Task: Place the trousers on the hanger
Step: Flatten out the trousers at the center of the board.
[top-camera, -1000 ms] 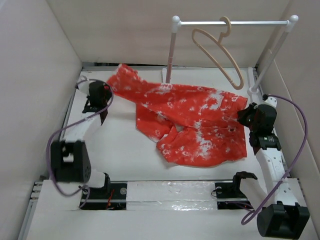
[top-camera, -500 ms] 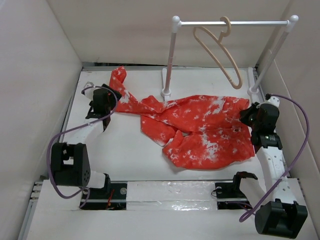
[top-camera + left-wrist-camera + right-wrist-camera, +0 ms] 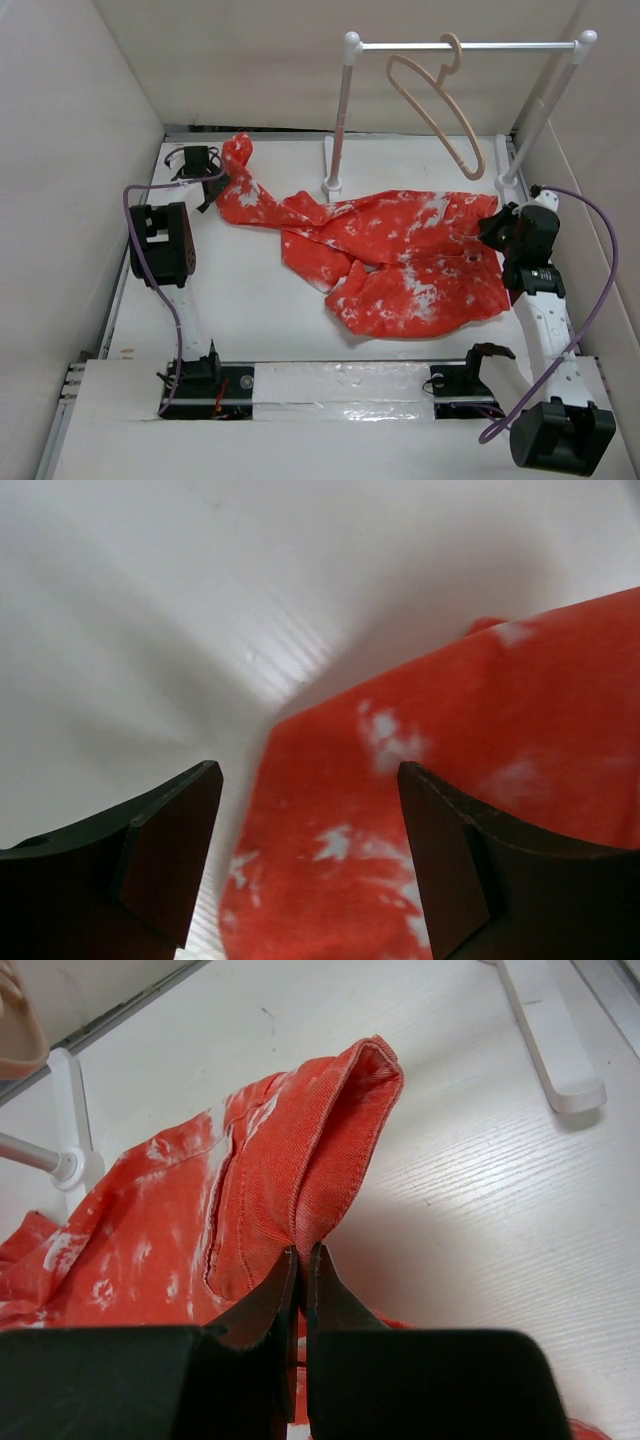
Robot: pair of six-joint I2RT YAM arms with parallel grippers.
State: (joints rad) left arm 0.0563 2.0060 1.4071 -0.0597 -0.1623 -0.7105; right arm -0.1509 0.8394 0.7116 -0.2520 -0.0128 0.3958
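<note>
The red-orange trousers (image 3: 400, 250) with white blotches lie crumpled across the table, one leg stretching toward the far left corner. My left gripper (image 3: 208, 180) hovers open just over that leg's end; in the left wrist view its gripper (image 3: 308, 772) has wide-apart fingers with the trousers (image 3: 470, 770) below, nothing pinched. My right gripper (image 3: 490, 228) is shut on a fold of the trousers' waist edge at the right; the right wrist view shows this gripper (image 3: 303, 1252) pinching the raised fold of the trousers (image 3: 300, 1150). The beige hanger (image 3: 437, 108) hangs bare from the rail.
The white two-post rack (image 3: 460, 45) stands at the back, its left post foot (image 3: 332, 185) touching the trousers and its right foot (image 3: 550, 1050) near my right gripper. Cardboard walls close in the left, back and right sides.
My left gripper has opened and let go of the trouser leg, then come down toward the table. The trousers slid a little to the right and settled.
</note>
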